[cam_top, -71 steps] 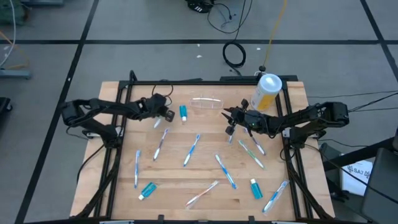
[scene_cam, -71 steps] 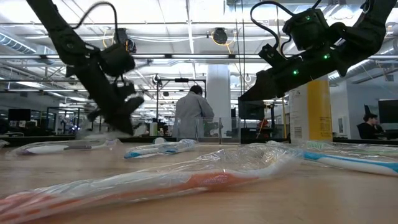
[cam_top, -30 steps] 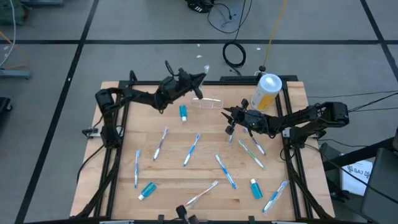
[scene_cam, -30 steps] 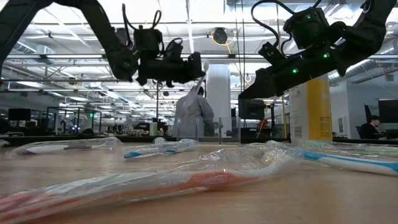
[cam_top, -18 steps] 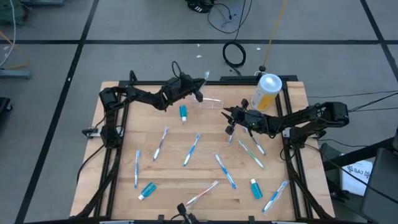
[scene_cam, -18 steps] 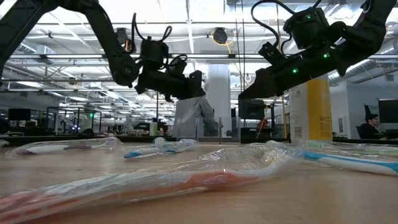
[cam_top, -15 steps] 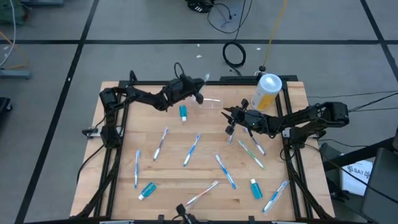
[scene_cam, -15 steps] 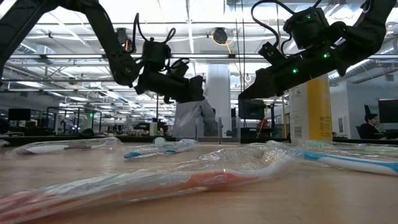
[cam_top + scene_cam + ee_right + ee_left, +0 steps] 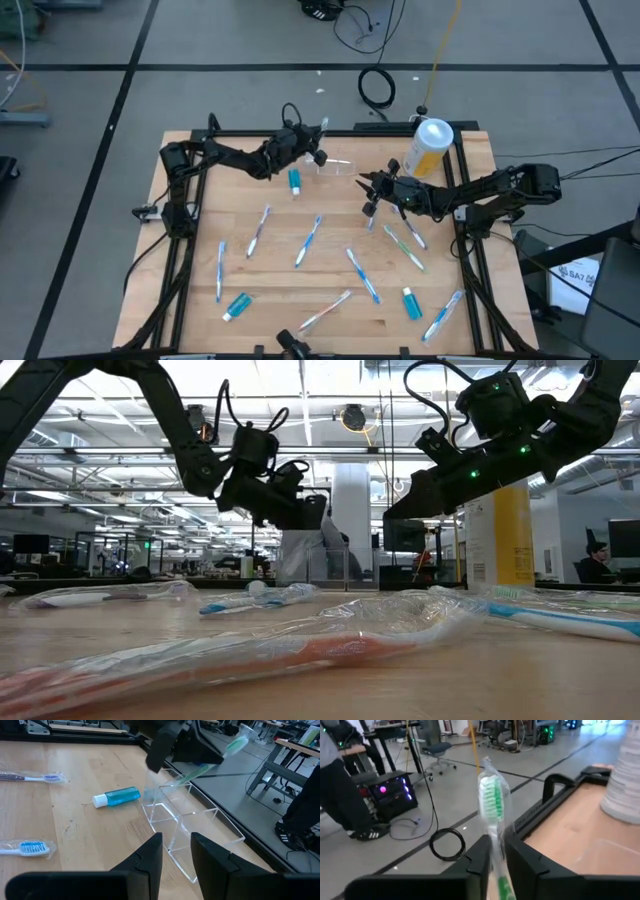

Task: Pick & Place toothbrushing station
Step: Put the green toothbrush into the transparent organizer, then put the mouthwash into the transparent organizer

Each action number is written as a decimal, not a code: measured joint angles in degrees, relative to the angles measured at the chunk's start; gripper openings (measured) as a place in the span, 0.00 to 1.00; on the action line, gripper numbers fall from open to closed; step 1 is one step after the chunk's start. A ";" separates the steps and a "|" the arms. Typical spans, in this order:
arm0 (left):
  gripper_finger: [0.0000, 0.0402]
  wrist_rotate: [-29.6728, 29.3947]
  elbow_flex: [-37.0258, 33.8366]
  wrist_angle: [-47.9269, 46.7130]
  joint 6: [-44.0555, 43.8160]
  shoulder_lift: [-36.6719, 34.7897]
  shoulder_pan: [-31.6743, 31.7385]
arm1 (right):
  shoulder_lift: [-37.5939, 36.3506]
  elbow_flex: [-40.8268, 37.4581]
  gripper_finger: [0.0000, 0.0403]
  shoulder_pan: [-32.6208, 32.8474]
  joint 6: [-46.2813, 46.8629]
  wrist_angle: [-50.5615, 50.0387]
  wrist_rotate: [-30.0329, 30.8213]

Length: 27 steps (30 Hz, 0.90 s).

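Green wrapped toothbrush (image 9: 491, 815) between left gripper (image 9: 495, 851) fingers over clear station (image 9: 186, 822), blue tube (image 9: 118, 796) beside, right gripper (image 9: 176, 844) parted, empty

Bright, even overhead light falls on the table (image 9: 330, 290), leaving only faint, soft shadows; in the low view ceiling lights (image 9: 350, 417) glare behind the dark, silhouetted arms, and the nearest wrapped toothbrush (image 9: 250, 650) is blurred; the left wrist view is soft with motion; the right wrist view is sharper.

The left gripper (image 9: 318, 150) reaches across the back of the worktop; the right gripper (image 9: 368, 190) hovers mid-worktop, fingers (image 9: 150, 855) apart.
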 joint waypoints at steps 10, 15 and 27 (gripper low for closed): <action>0.34 -15.48 0.00 -3.66 9.26 -0.76 -5.62 | 0.02 0.00 0.23 -0.02 -1.51 0.00 0.02; 0.39 -22.35 -0.04 -18.34 7.21 -5.78 -7.76 | 0.00 0.00 0.23 -0.02 -1.51 0.00 0.07; 0.40 -18.02 -0.07 -56.71 -7.63 -30.00 -13.05 | 0.00 0.00 0.23 -0.04 -1.51 0.00 0.07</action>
